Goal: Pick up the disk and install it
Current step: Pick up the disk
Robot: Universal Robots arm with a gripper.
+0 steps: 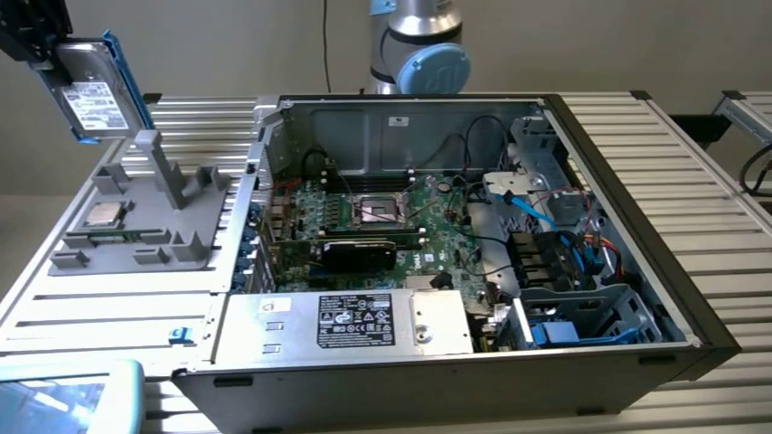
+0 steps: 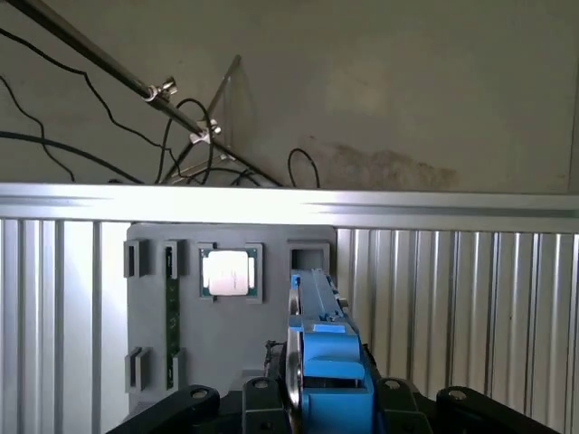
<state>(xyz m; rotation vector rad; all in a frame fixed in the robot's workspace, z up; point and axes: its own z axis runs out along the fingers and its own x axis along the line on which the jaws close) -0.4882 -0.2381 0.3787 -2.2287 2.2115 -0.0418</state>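
tool (image 2: 330, 407) pinches the disk (image 1: 94, 95) by its blue carrier, aloft at 10 o'clock from the open pc case (image 1: 483, 226), above the grey fixture (image 1: 145, 217). likely rigid, heavyish, shock-sensitive; carrier edges look the safest hold.

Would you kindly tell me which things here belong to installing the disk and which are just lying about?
Job in hand: the disk, gripped in the end effector; the open computer case.
Lying about: the CPU chip on its grey fixture; the silver labelled box inside the case.
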